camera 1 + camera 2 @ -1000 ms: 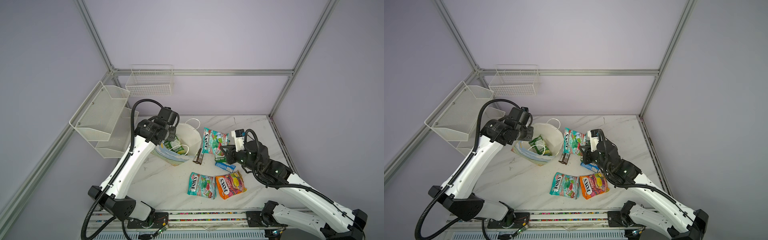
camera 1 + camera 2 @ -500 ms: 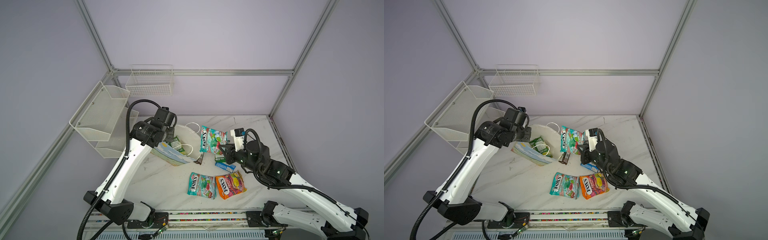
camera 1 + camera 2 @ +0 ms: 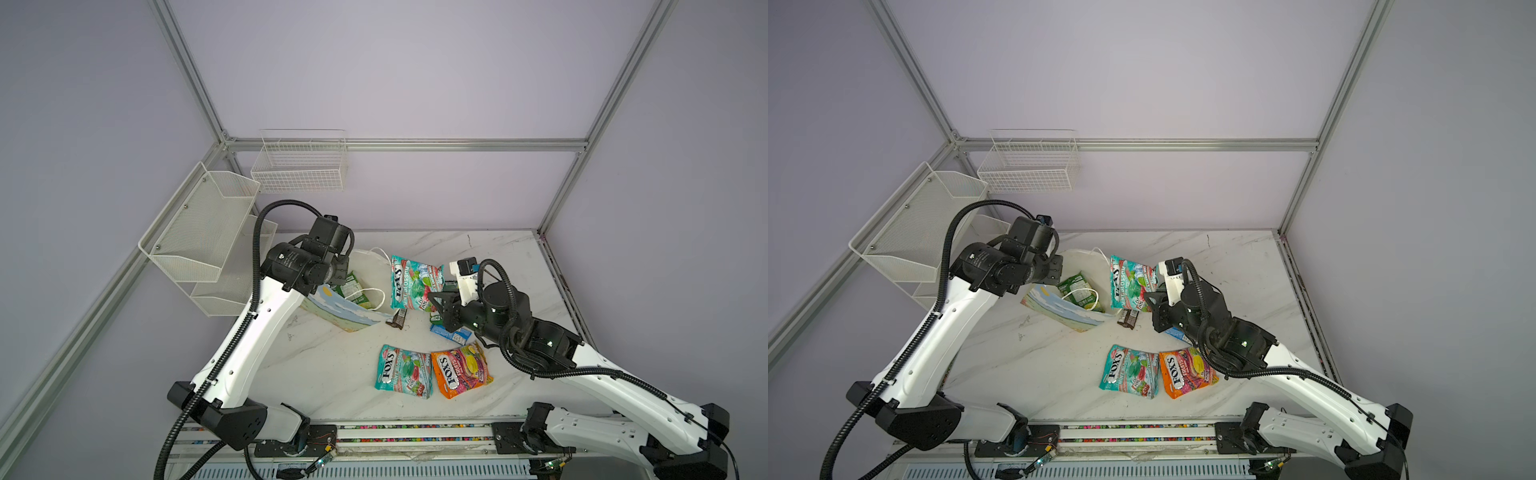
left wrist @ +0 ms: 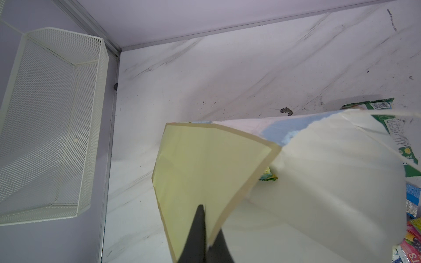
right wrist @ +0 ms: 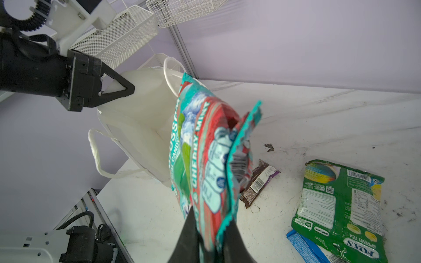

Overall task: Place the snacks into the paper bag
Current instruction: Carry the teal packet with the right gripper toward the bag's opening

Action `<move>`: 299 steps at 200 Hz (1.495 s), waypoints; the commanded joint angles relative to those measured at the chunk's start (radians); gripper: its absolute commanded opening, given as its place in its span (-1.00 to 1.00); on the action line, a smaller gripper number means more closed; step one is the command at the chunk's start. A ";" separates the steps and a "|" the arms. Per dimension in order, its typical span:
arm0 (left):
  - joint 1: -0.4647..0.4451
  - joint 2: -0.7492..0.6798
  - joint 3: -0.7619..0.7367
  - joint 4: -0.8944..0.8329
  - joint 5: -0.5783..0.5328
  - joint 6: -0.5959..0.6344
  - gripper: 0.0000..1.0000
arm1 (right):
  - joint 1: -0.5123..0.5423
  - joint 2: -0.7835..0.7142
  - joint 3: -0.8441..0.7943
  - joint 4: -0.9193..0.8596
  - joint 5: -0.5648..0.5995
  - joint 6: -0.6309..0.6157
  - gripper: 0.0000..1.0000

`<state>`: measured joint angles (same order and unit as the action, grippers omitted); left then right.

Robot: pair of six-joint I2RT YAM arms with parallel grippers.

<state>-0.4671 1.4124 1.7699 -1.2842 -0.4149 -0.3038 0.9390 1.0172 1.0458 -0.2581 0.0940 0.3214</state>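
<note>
The bag (image 3: pixel 345 311) has tipped, its mouth now facing the right arm, and the teal packet (image 3: pixel 415 286) has edged nearer. Left claw (image 4: pixel 206 218) pinches the bag's wall. Right claw (image 5: pixel 210 227) grips the packet above the bench (image 3: pixel 332 365), its far end just beside the mouth.

Soft, diffuse light fills both top views, bright on the lilac walls (image 3: pixel 415 83), leaving only faint shadows on the white marbled table (image 3: pixel 332 357). Close to the right wrist lens the glossy teal and red candy packet (image 5: pixel 205 159) is blurred, with small glints. In the left wrist view the wall of the white paper bag (image 4: pixel 319 182) looks soft and out of focus
</note>
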 commanded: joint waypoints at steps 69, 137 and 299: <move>-0.001 -0.025 -0.026 0.016 0.004 -0.012 -1.00 | 0.166 0.057 0.119 0.065 0.206 -0.099 -1.00; -0.001 -0.030 -0.024 0.017 0.005 -0.012 -1.00 | 0.226 0.152 0.207 0.026 0.321 -0.163 -1.00; -0.001 -0.044 0.005 -0.009 0.004 -0.011 -1.00 | 0.230 0.323 0.326 -0.015 0.337 -0.332 -1.00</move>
<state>-0.4671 1.4059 1.7695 -1.2964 -0.4145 -0.3038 1.1614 1.3312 1.3281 -0.2882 0.4259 0.0254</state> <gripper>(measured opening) 0.047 0.148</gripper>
